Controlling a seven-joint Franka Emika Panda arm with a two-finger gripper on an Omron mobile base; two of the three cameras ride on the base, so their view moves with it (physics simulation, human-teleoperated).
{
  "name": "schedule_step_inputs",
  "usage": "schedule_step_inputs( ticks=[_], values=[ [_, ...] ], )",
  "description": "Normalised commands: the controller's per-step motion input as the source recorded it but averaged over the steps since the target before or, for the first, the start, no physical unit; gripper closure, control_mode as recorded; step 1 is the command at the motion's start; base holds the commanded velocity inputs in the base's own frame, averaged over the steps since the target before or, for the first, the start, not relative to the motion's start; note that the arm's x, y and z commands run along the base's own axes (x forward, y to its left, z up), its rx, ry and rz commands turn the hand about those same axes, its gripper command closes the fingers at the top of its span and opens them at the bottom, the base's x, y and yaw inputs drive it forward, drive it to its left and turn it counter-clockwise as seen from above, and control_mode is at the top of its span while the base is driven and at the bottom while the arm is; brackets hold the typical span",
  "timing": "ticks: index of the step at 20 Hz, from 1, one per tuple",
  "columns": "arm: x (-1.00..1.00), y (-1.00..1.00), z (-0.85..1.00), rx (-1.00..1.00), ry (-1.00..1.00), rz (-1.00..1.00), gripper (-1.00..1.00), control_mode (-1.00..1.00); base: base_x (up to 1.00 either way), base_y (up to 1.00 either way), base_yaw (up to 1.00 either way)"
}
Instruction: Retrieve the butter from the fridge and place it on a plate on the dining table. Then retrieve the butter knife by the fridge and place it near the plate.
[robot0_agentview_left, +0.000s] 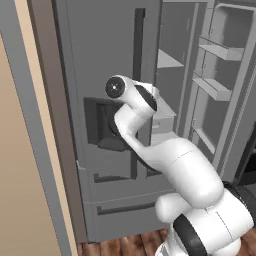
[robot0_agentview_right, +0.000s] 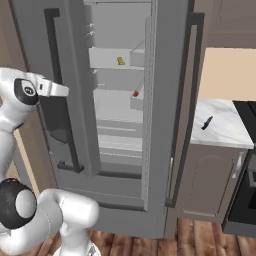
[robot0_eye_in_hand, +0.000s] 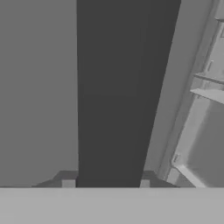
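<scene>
The fridge (robot0_agentview_left: 105, 65) has its right door (robot0_agentview_right: 165, 100) swung wide and its left door (robot0_agentview_right: 65, 60) barely ajar. On an upper shelf inside lies the butter (robot0_agentview_right: 120, 61), a small yellow stick. The butter knife (robot0_agentview_right: 207, 122) rests on the marble counter (robot0_agentview_right: 225, 125) right of the fridge. My gripper (robot0_eye_in_hand: 106, 183) is open and pressed close to the left door's long dark handle (robot0_eye_in_hand: 113, 87), which runs between the two fingertips (robot0_eye_in_hand: 68, 182). In the right base view the hand (robot0_agentview_right: 56, 89) reaches that handle (robot0_agentview_right: 64, 107) from the left. Plate and dining table are out of view.
A tiny red round item (robot0_agentview_right: 135, 93) sits in a bin on the open door's inner side. The open door (robot0_agentview_left: 225, 85) carries several shelves. A wall panel (robot0_agentview_left: 30, 150) stands left of the fridge, a dark stove (robot0_agentview_right: 247, 170) far right. The floor is wood.
</scene>
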Motion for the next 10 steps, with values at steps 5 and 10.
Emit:
schedule_step_inputs(
  ticks=[5,10],
  values=[
    [-0.81,0.68,0.01,0.0,0.06,-0.41,1.0,-1.0,0.0,0.0,0.0],
    [-0.73,0.53,0.0,-0.02,0.1,-0.35,1.0,-1.0,0.0,0.0,0.0]
  ],
)
